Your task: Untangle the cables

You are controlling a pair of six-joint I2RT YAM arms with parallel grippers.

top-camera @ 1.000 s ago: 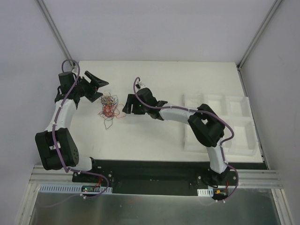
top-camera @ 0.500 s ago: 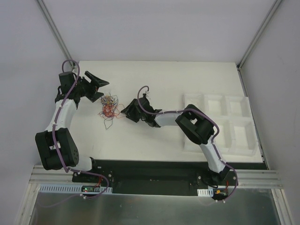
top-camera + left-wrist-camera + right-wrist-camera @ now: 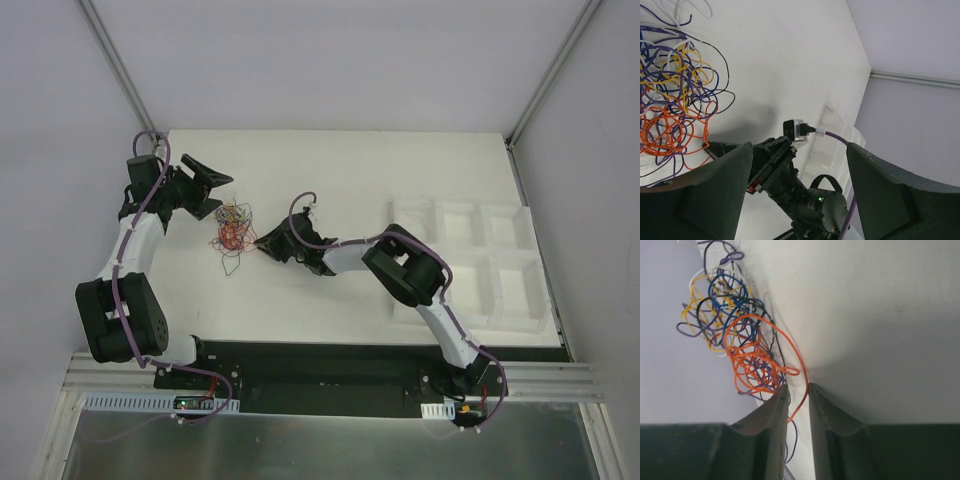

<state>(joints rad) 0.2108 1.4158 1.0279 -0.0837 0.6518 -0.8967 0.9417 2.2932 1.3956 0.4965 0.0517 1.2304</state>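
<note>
The cables are a small tangle of thin orange, blue, purple, yellow, black and white wires on the white table, left of centre. My left gripper is wide open just left of and behind the tangle, with nothing in it. In the left wrist view the tangle lies at the left, outside the gripper. My right gripper is low at the tangle's right edge. In the right wrist view its jaws stand a narrow gap apart, and an orange loop runs down between them, not pinched.
A white moulded tray with several compartments sits at the table's right side and also shows in the left wrist view. The right arm stretches across the table's middle. Grey walls enclose the table.
The right arm has stretched further left and lower, bringing its gripper from beside the tangle to its right edge. The left arm and the tangle have barely moved.
</note>
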